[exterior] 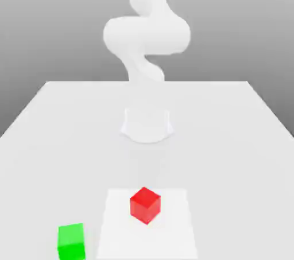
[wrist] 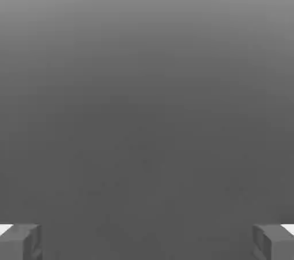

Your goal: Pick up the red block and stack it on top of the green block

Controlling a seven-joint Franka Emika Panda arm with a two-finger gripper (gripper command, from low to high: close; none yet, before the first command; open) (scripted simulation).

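Red block (exterior: 145, 205) and green block (exterior: 71, 242), smooth cubes, are resting on the table (exterior: 229, 161) in the exterior view; the hand view is showing grey fingers (wrist: 22, 244) standing wide apart, empty.

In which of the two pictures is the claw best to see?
The hand view shows the claw best: both its fingers stand wide apart there. The exterior view shows the white arm, but I cannot make out the claw in it.

We see smooth, matt-looking blocks.
The red block (exterior: 145, 206) and green block (exterior: 71, 243) look like plain plastic to us.
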